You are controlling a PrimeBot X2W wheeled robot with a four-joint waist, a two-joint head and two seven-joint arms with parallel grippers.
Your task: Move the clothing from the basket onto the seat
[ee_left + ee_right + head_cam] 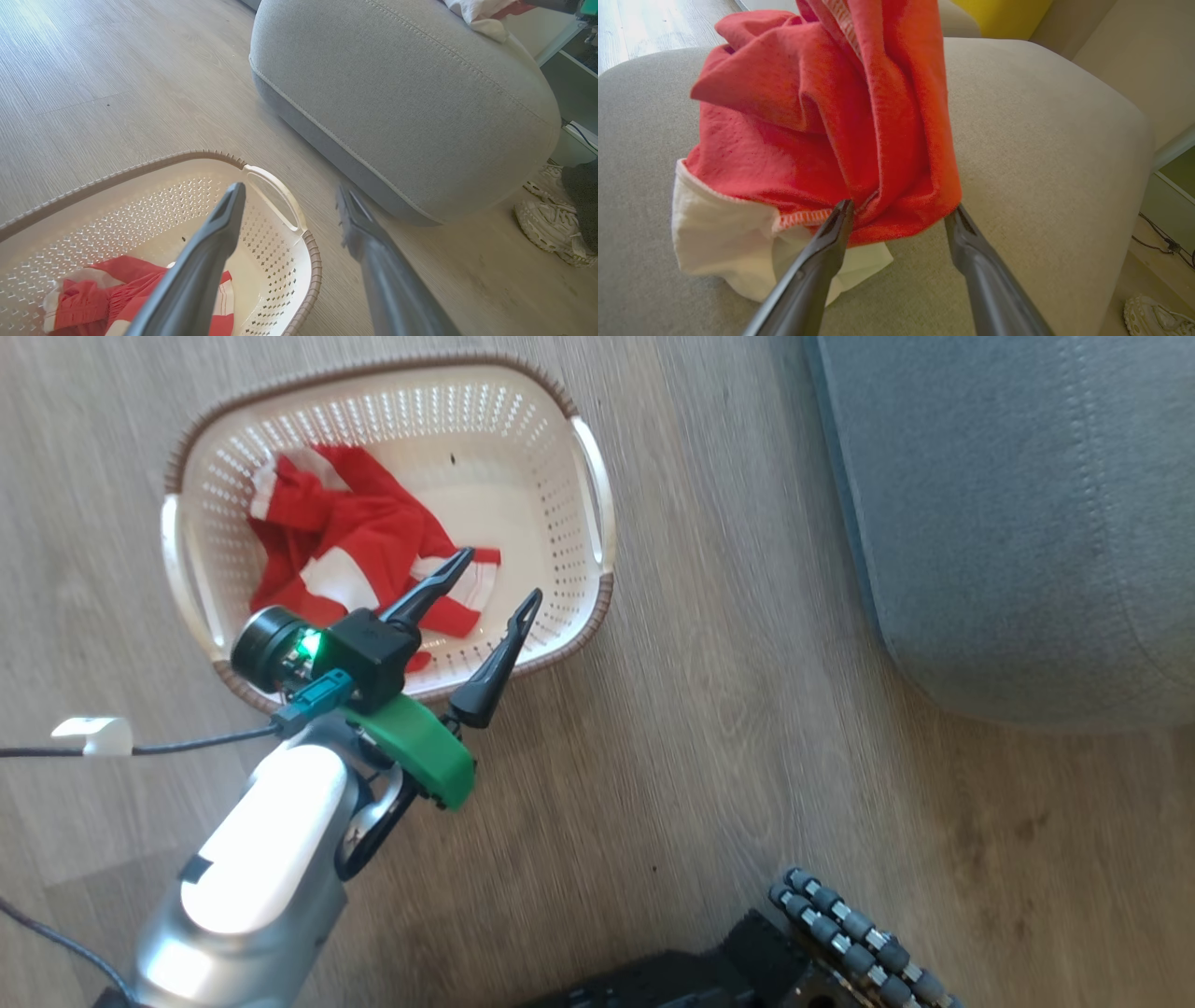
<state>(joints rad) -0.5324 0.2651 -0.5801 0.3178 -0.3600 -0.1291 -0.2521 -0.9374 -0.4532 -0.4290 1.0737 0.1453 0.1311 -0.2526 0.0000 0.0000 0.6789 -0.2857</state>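
My left claw [499, 577] hangs with its two fingers wide apart and nothing between them. It sits over the near right corner of the basket [448, 415]: one fingertip is above the inside, the other is over the rim. The basket stands on the wood floor [747, 756], apart from the rounded edge of the seat [1008, 523].

Part of the clothing [345, 537] lies crumpled on the basket's floor, towards its left wall. It is red with white patches and a striped bit near the right. The far right part of the basket's floor is bare.

My right claw [900, 209] is over the top of the seat, fingers spread. A red piece [784, 140] with a white patch is heaped on the cushion just beyond them. Its bunched edge lies at both fingertips, and I cannot tell whether the cloth touches them or only rests close by. A white shoe [546, 224] sits on the floor just beside the seat's far corner.
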